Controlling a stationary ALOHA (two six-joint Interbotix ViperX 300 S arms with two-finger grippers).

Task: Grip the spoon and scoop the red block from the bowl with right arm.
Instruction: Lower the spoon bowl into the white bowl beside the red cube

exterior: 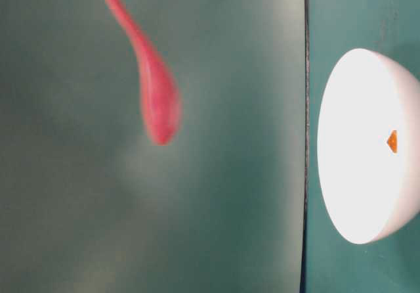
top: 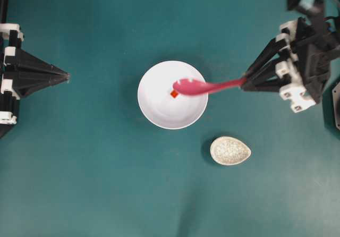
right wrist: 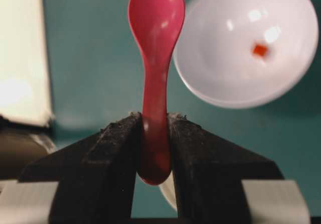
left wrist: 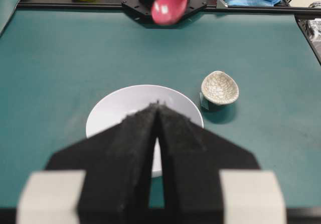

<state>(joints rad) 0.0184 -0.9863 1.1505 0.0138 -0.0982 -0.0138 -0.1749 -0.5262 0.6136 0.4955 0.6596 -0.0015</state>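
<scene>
Right fingers (right wrist: 153, 133) clamp the spoon (right wrist: 155, 58) handle; left fingers (left wrist: 158, 114) pressed together.

A teal table (top: 95, 184) is carrying two dishes. The white bowl (top: 159, 109) is sitting near its middle. A small speckled egg-shaped dish (top: 230, 151) is lying at about four o'clock from the bowl, near it but apart, with its pointed end facing three o'clock. Both are resting directly on the table, and each is casting a soft shadow.
</scene>
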